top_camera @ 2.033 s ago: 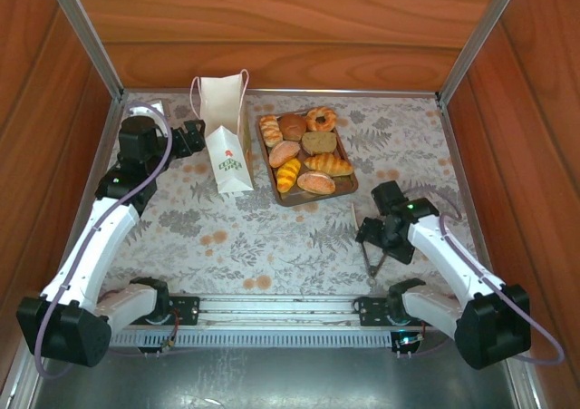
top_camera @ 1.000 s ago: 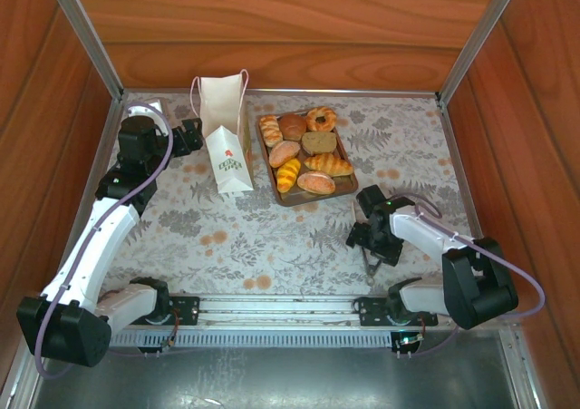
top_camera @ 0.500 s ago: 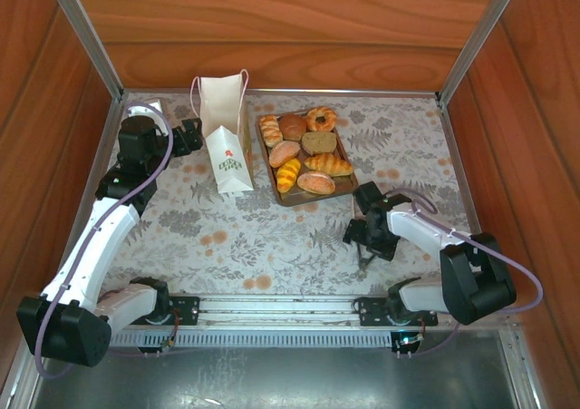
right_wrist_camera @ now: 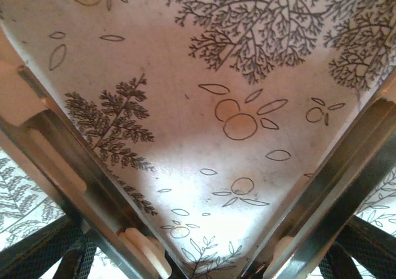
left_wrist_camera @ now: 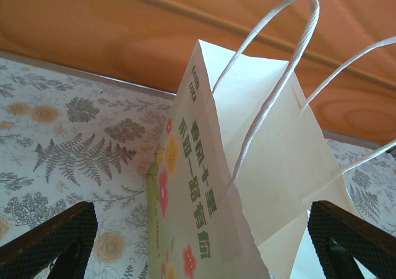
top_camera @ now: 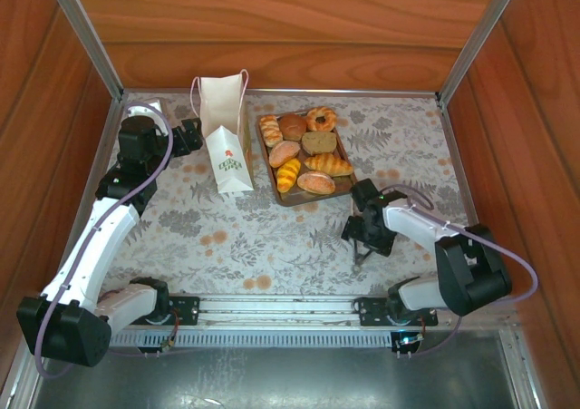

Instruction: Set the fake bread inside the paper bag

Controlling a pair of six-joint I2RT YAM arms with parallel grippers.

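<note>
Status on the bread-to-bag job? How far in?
Done: nothing visibly bagged; eight pieces of fake bread sit on the tray. In hand: right gripper holds empty tongs over the cloth; left gripper open, facing the upright paper bag. Left: every transfer.

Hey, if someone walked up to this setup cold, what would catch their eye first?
Probably the fake bread, glossy pastries crowding a brown tray toward the table's far side. Just left of it stands the white paper bag, with the left tool open beside it. Nearer, off the tray's corner, the right tool holds metal tongs.
</note>
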